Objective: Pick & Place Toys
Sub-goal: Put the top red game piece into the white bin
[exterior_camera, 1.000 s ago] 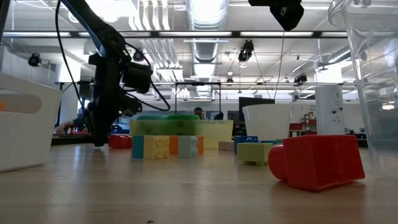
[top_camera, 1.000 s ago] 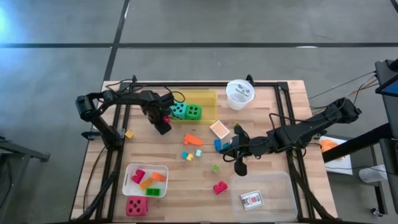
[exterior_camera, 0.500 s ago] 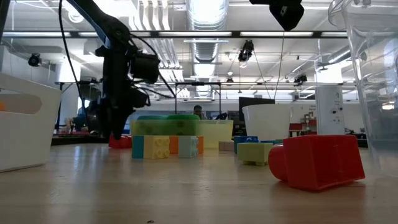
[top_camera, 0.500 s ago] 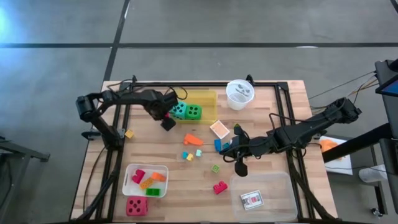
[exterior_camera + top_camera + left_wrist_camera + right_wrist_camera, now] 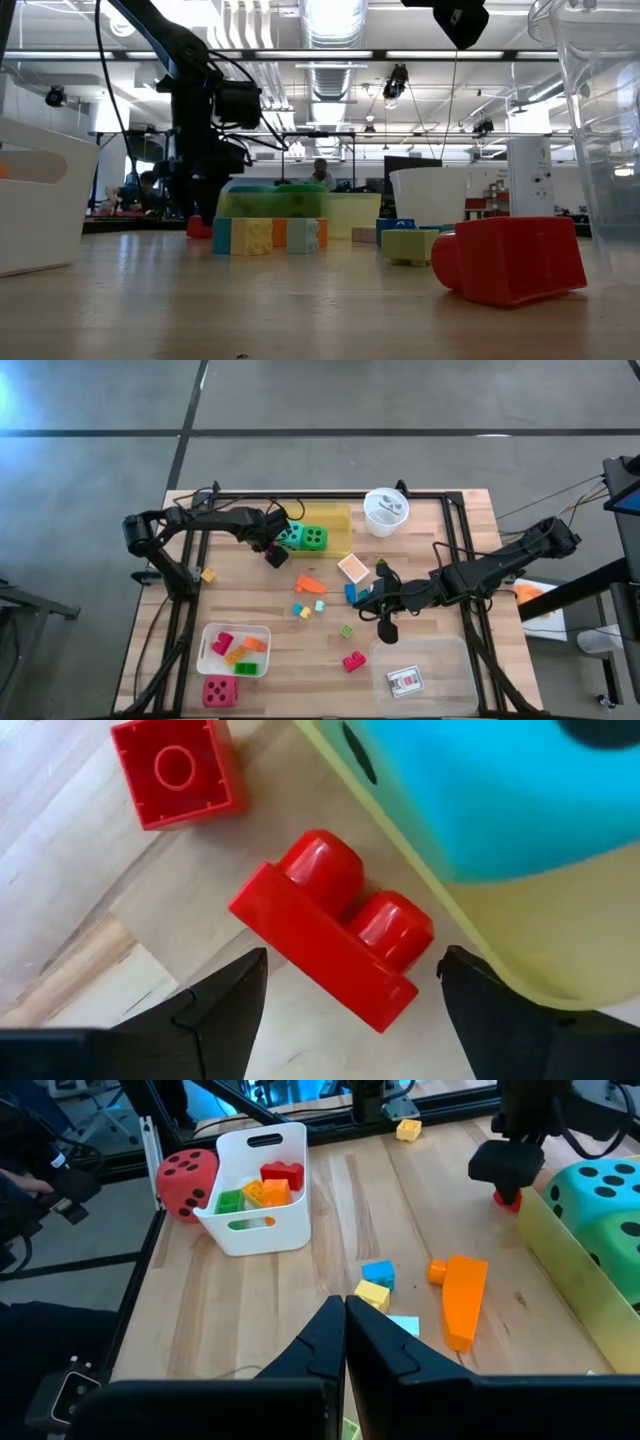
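— Hovering with my left gripper (image 5: 340, 1010) spread wide and holding nothing; what lies under it?

— A red two-stud block (image 5: 330, 930) on the wood between your fingers, glossy, tilted, studs toward the yellow tray (image 5: 480, 910). A square red block (image 5: 177, 770) sits beyond; the teal die (image 5: 500, 790) is in the tray.

— My right gripper (image 5: 388, 628) is pinched closed, empty, mid-table.

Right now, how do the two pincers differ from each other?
The left pincer stands open, while the right pincer is shut tight. The left one hovers over a red two-stud block beside the yellow tray, while the right one sits mid-table with nothing under it, near a small green block. Neither of them holds anything.
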Controlling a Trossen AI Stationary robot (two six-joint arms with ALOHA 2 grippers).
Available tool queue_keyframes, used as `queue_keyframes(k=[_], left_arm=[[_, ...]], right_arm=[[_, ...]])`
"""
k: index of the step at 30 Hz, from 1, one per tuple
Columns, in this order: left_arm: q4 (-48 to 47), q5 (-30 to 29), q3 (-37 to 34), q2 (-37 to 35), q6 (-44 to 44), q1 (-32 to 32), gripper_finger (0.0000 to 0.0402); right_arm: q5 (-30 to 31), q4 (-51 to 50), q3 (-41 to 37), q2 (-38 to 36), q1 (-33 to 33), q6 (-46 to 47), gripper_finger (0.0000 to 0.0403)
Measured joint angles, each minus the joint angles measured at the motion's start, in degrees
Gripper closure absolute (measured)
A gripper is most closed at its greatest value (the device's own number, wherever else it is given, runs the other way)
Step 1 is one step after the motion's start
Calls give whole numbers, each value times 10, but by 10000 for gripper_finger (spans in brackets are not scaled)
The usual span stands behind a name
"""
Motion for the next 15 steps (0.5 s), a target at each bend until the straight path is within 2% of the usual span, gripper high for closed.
queue_keyframes(k=[8, 15], left_arm=[[21, -7, 0, 0, -76, 2, 114], [27, -47, -21, 1, -106, 3, 114]], right_arm=[[0, 1, 0, 0, 0, 0, 394], [0, 2, 0, 0, 0, 0, 394]])
